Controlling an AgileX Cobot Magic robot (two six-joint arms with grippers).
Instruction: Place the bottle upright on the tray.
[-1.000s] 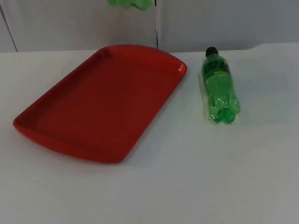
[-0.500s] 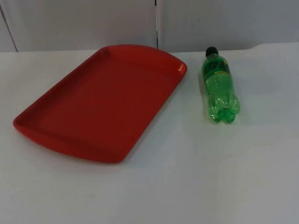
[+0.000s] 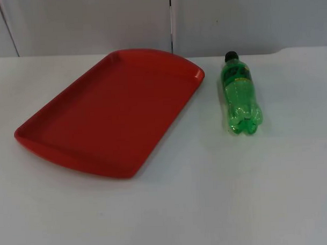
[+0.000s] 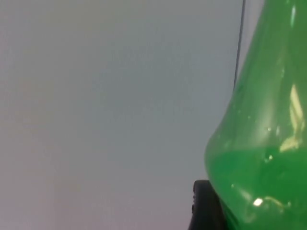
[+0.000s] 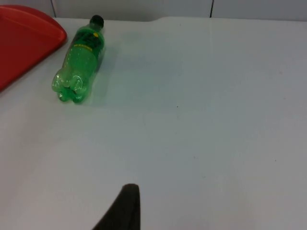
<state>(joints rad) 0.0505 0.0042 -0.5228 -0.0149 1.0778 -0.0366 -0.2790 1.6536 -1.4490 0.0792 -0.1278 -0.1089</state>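
Left jaws clamp a green bottle (image 4: 261,143) before grey wall (image 4: 96,96); second bottle (image 3: 240,95) lies on table (image 3: 209,207).

I see a white table top (image 3: 220,196) running back to a grey partition wall (image 3: 85,23); a dark vertical seam (image 3: 171,20) splits the wall's panels. Light is soft and even.

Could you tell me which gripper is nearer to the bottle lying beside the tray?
Probably the right. The right gripper hangs over the table with the lying bottle ahead of it, some way off; the left gripper holds another green bottle up facing the wall.
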